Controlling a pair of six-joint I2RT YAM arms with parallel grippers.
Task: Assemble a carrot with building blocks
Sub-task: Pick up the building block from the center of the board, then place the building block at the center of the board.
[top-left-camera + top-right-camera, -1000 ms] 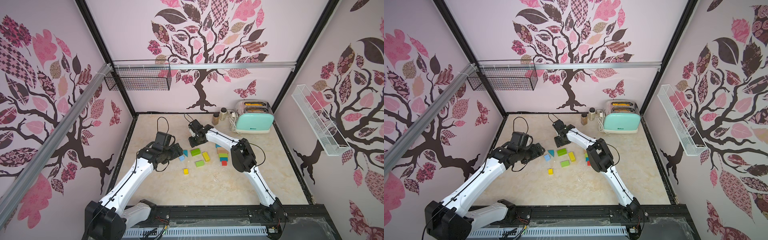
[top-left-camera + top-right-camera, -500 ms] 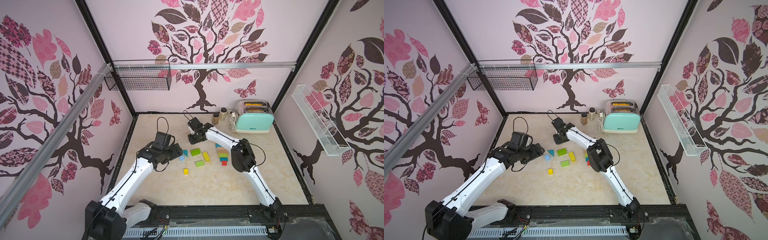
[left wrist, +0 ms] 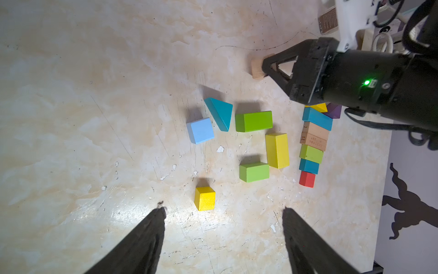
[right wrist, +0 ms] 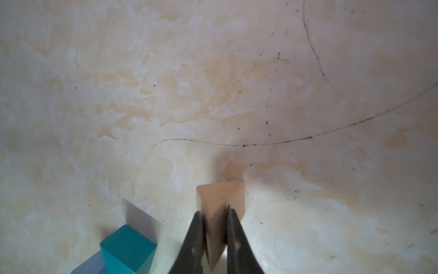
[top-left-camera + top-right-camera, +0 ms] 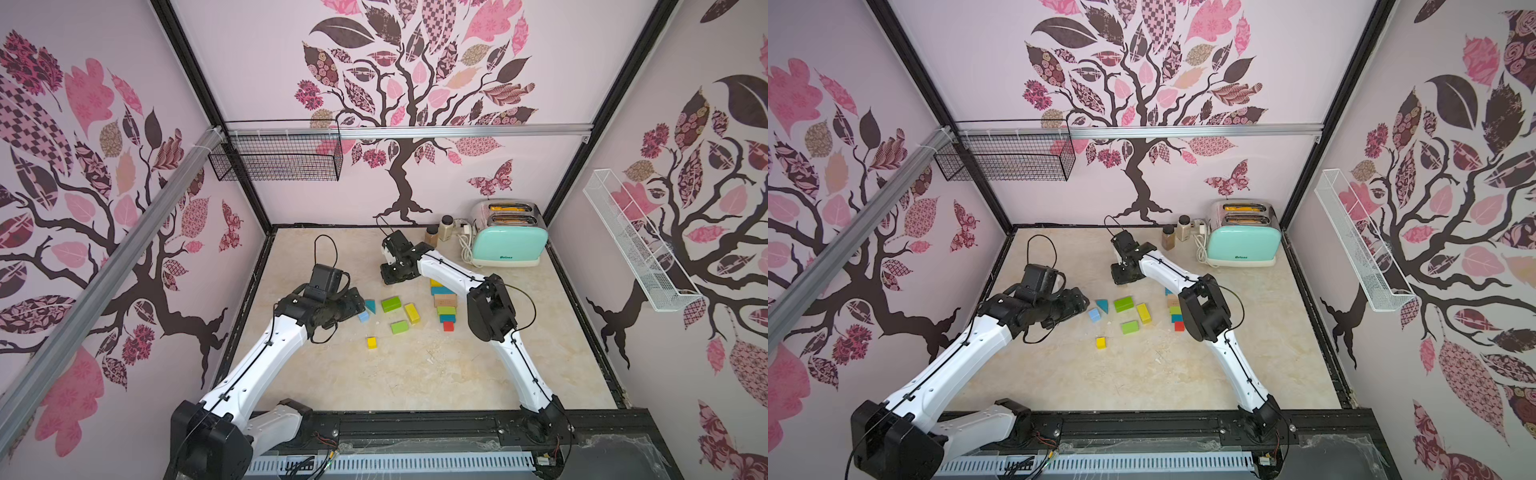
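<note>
Pink tree-decal walls (image 5: 266, 62); marbled beige tabletop (image 5: 415, 374); mint toaster (image 5: 510, 249) rear.

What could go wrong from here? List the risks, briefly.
1. The right gripper pinches the tan wedge on its tapered end, so it may twist or slip out when lifted.
2. The right arm passes over the far end of the row of blocks. Pulling back low could scatter it.
</note>
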